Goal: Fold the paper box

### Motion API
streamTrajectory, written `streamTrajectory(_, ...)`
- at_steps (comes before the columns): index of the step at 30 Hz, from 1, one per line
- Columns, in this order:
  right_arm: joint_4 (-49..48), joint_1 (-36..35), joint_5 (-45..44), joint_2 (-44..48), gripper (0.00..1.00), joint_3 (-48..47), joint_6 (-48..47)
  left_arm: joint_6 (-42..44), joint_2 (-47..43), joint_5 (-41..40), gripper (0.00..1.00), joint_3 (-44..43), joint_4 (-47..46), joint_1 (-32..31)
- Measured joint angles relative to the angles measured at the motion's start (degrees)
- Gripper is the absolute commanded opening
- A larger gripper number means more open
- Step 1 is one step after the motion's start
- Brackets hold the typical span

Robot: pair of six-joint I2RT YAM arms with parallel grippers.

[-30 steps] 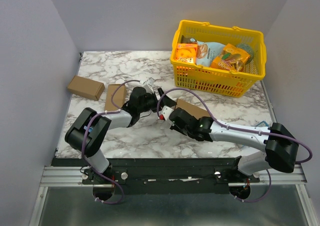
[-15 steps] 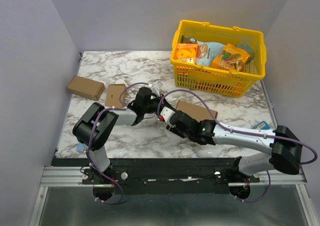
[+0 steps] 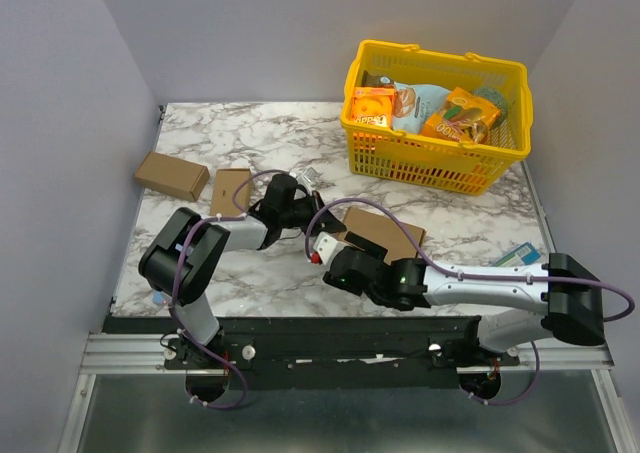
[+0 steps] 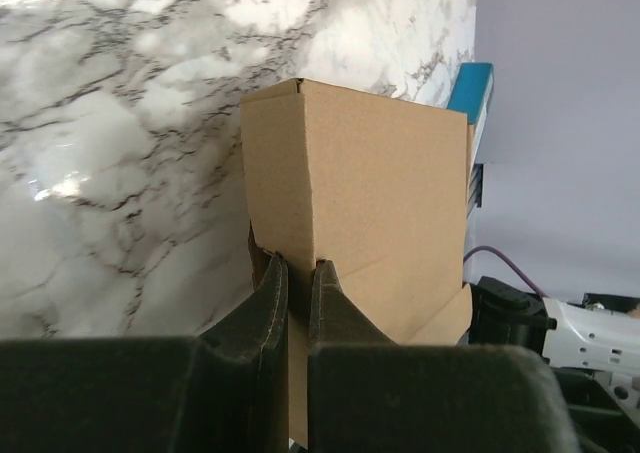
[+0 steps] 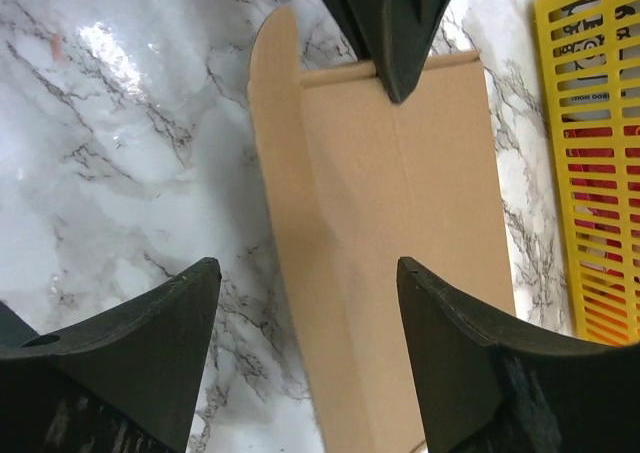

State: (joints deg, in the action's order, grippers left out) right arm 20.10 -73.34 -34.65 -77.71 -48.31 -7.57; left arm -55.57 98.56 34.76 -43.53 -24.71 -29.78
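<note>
The paper box [image 3: 385, 233] is plain brown cardboard and sits on the marble table at centre. In the left wrist view my left gripper [image 4: 298, 273] is shut on a thin edge at the near end of the paper box [image 4: 380, 193]. From above, that left gripper [image 3: 318, 216] sits at the box's left end. My right gripper [image 5: 308, 265] is open wide and hovers above the paper box [image 5: 400, 233], touching nothing. The left gripper's fingertips [image 5: 392, 68] pinch the box's near end in that view. From above, the right gripper [image 3: 335, 254] sits just in front of the box's left part.
A yellow basket [image 3: 430, 163] of groceries stands at the back right, its wall [image 5: 595, 173] close beside the box. Two smaller brown boxes [image 3: 171, 175] [image 3: 230, 191] lie at the left. A blue item [image 3: 520, 255] rests near the right edge.
The left gripper has closed on the box's left end. The right gripper has opened, let go of the box and drawn back toward the near edge.
</note>
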Motion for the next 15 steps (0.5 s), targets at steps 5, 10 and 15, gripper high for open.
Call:
streamTrajectory(5, 0.17, -2.32, -2.73, -1.51, 0.79, 0.17, 0.85, 1.90, -0.09, 0.39, 0.04, -1.73, 5.81, 1.60)
streamTrajectory(10, 0.63, -3.02, -5.09, -5.44, 0.79, 0.33, 1.22, 2.82, -0.22, 1.84, 0.04, -3.87, 9.25, 2.62)
streamTrajectory(15, 0.52, -3.34, -10.27, -9.70, 0.65, 0.37, 2.01, 3.26, -0.37, 3.02, 0.04, -4.70, 11.17, 3.69)
